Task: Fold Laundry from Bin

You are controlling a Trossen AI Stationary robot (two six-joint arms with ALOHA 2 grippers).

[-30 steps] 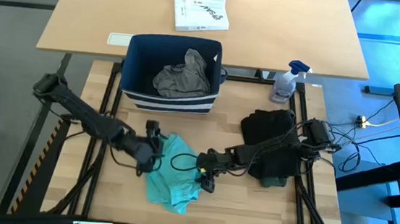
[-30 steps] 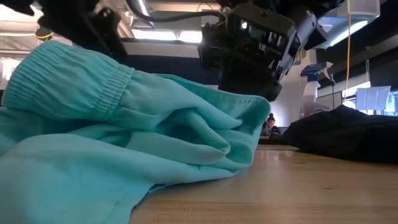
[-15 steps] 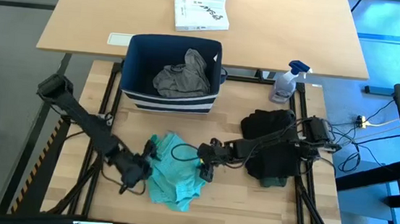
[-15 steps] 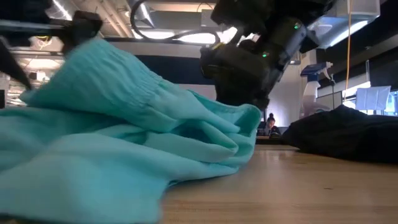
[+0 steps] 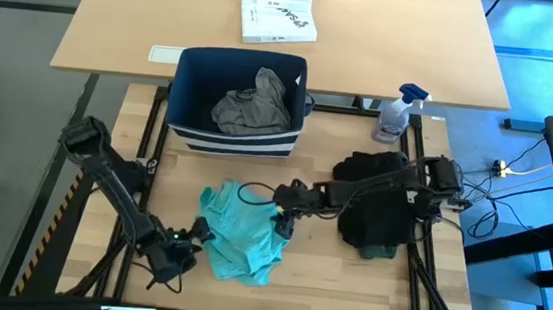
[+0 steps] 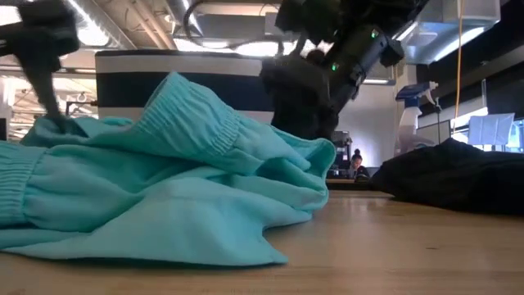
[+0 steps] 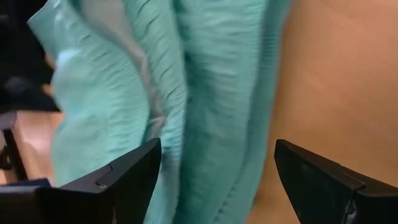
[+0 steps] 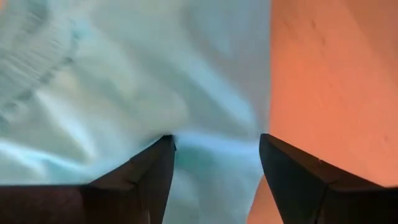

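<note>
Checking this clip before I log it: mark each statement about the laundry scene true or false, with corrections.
1. The teal garment lies on the wooden table. True.
2. The bin is empty. False: a grey garment sits inside it.
3. The left hand is shut on the teal garment. False: its fingers stand open, with the cloth just ahead of them.
4. The right hand is at the teal garment's edge. True.
5. A black garment lies right of the teal one. True.
6. The spray bottle is inside the bin. False: it stands right of it.
</note>
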